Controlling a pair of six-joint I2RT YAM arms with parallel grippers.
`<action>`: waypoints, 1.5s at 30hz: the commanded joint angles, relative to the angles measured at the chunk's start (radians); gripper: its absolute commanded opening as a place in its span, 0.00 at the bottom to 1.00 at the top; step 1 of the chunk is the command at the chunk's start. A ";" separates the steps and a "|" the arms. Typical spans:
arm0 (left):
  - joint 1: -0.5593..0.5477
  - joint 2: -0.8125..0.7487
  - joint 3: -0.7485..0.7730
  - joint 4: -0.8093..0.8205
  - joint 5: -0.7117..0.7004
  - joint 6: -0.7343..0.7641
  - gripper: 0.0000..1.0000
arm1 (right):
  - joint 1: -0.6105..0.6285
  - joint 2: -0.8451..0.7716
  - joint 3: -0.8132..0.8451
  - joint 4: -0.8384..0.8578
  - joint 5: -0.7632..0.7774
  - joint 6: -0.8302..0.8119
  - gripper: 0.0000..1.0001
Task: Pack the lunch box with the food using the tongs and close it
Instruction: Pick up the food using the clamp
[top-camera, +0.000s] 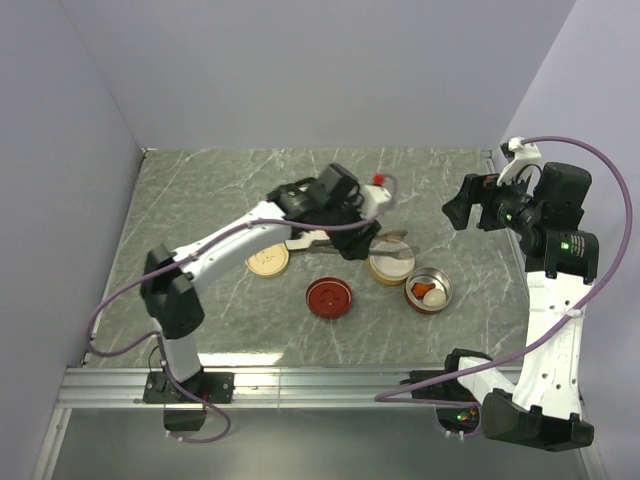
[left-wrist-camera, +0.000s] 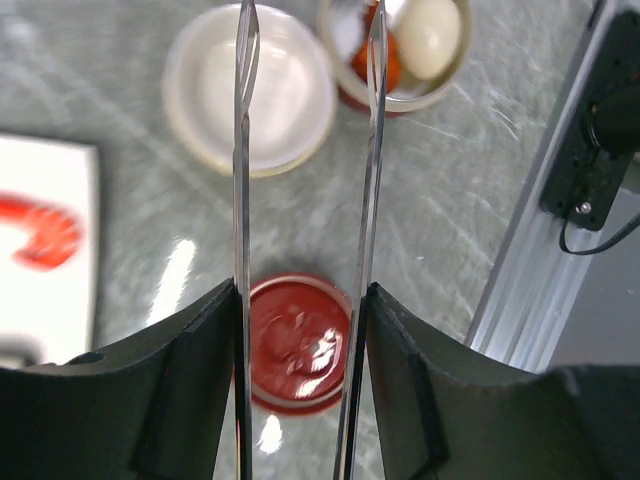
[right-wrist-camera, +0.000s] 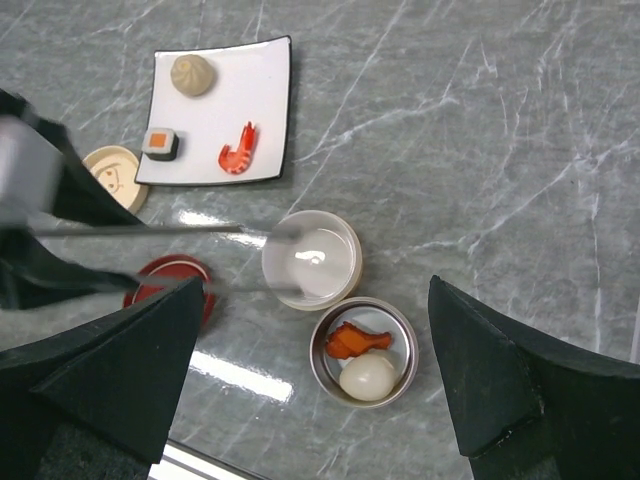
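Three pale lavender walls box in a grey-green marbled surface (top-camera: 200, 190). An aluminium rail (top-camera: 300, 385) runs along its near edge.

Left side: the left end effector (left-wrist-camera: 300, 295) is clenched on the tongs (left-wrist-camera: 241, 180), fingers pressing both thin arms from outside. The tongs' tips reach over the white bowl (top-camera: 385, 272).

The white plate (right-wrist-camera: 215, 110) lies at the far side and carries the beige ball (right-wrist-camera: 192, 73), sushi roll (right-wrist-camera: 160, 144) and red shrimp (right-wrist-camera: 237, 150), all apart.

Nearer row: beige lid (top-camera: 268, 261), red lid (top-camera: 329, 298), white bowl, then the metal tin (top-camera: 447, 282), which touches the bowl. The tin holds an orange piece (right-wrist-camera: 357, 341) and the white egg (right-wrist-camera: 368, 378).

Right side: the right end effector (right-wrist-camera: 315, 290) hangs released, jaws wide, above the surface.
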 joint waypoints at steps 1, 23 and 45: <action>0.094 -0.130 -0.066 0.026 0.023 -0.008 0.56 | -0.014 0.006 0.047 0.018 -0.028 0.016 1.00; 0.389 0.002 -0.134 0.020 -0.094 -0.191 0.54 | -0.014 0.005 0.013 0.018 -0.017 0.008 1.00; 0.364 0.097 -0.063 0.043 -0.060 -0.198 0.52 | -0.012 -0.001 -0.016 0.032 -0.008 0.003 1.00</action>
